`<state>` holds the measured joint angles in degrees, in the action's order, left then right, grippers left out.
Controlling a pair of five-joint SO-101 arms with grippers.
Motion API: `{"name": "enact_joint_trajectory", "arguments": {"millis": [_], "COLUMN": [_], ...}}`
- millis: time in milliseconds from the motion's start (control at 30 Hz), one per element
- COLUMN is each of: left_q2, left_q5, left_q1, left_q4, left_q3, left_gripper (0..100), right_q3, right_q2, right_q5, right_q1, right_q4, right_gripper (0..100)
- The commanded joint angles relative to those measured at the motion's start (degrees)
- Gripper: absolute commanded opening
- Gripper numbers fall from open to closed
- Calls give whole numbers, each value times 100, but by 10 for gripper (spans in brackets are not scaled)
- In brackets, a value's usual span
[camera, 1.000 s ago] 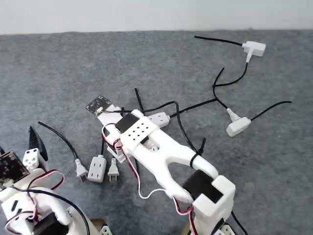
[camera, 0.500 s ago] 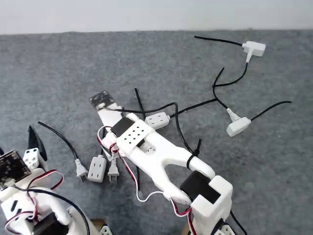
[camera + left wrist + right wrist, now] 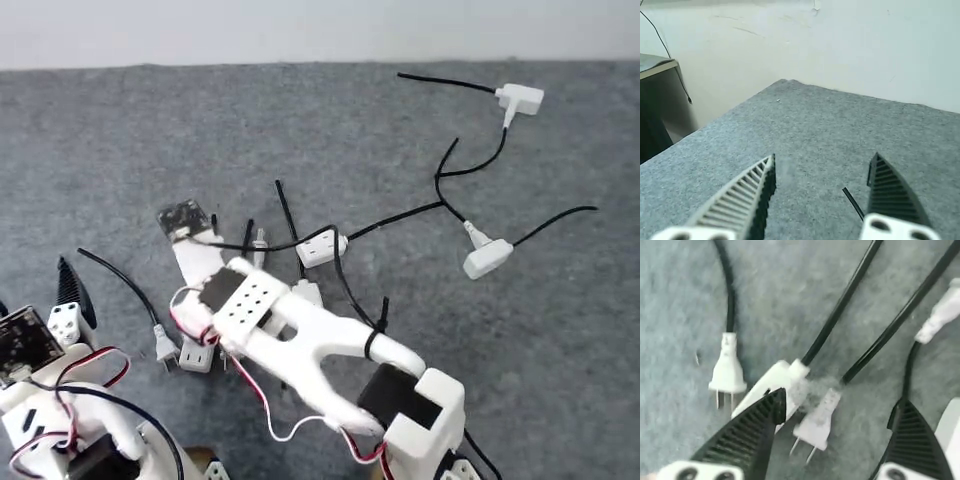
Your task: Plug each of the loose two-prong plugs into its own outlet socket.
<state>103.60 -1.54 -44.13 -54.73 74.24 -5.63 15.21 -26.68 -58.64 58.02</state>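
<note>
the right gripper (image 3: 840,401) has its fingers spread astride a small white two-prong plug (image 3: 815,426) on the grey carpet (image 3: 680,300). a white socket block (image 3: 762,385) and black cords (image 3: 840,305) crowd it, and a second white plug (image 3: 727,372) lies beside. the left gripper (image 3: 823,159) gapes too.

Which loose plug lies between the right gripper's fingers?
The plug beside the outlet socket; the other plug lies outside the fingers, beyond that socket.

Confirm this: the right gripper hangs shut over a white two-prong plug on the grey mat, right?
No. The right gripper hangs open, not shut, over the white two-prong plug on the grey mat. The right wrist view shows its jaws spread either side of the plug.
</note>
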Motion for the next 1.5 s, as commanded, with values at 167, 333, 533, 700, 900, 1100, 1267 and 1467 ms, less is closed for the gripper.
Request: {"name": "enact_joint_trajectory", "arguments": {"millis": [167,333,533,700,900,1100,1267,1467], "left_q2": [62,62,62,62,62,62,62,62], "left_q5": [-97,-97,-70,-62,-53,-53,35,44], "left_q1": [-18,-18,-9,9,26,26,26,26], "left_q4": [185,176,158,149,149,149,149,149], "left_q3": [-66,-66,-66,-75,-75,-75,-66,-66], "left_gripper": [298,298,298,298,298,298,298,298], "right_q3": [-237,-229,-176,-176,-211,-281,-334,-325], "right_q2": [497,787,787,743,4,-321,-163,84], "right_q5": [-79,-70,-79,-193,-624,-818,-818,-818], "right_q1": [-127,-136,-119,-66,382,558,418,40], "right_q4": [-444,-681,-585,-585,-101,92,-31,-22], "right_gripper": [314,314,314,314,314,314,314,314]}}
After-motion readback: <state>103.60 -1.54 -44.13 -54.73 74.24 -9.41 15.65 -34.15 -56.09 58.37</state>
